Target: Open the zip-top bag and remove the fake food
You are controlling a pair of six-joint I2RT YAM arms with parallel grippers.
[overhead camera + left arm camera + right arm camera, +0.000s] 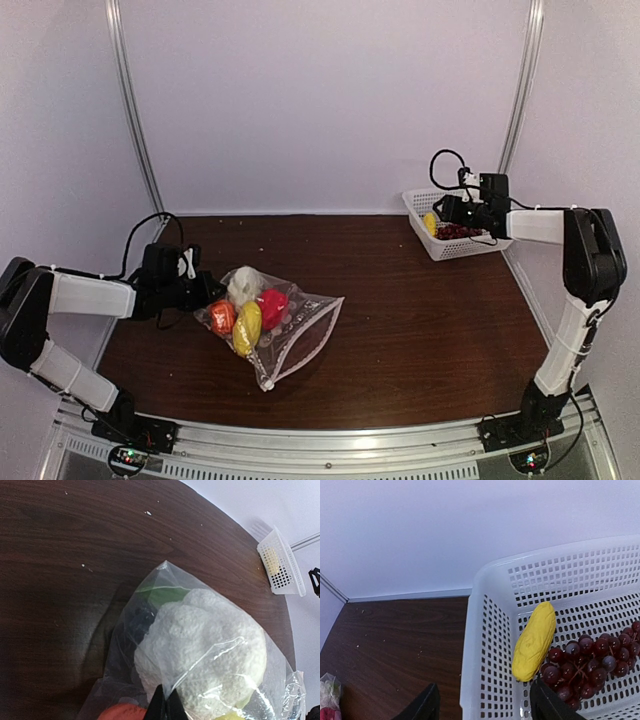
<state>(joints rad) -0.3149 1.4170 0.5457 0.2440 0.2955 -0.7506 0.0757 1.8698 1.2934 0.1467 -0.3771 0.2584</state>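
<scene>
Bench (420,320) of dark wood fills the middle of the top view. A clear bag (290,325) lies flat on it, lower left of centre, with its pale zip strip (310,336) along the lower right edge. Four toy foods sit packed together inside: a knobbly white piece (243,283) uppermost, a red piece (272,305) to its lower right, an orange piece (222,317) at the left and a yellow piece (247,328) lowest. The left end effector (208,292) meets the bag's left edge, fingers pressed together on the plastic film. At upper right a white mesh basket (415,203) stands at the bench's far corner. It holds a yellow corn cob (535,640) and a dark red grape bunch (590,662), which touch each other. The right end effector (485,707) hovers over the basket's left wall, low in the right wrist view, fingers spread and gripping nothing.
</scene>
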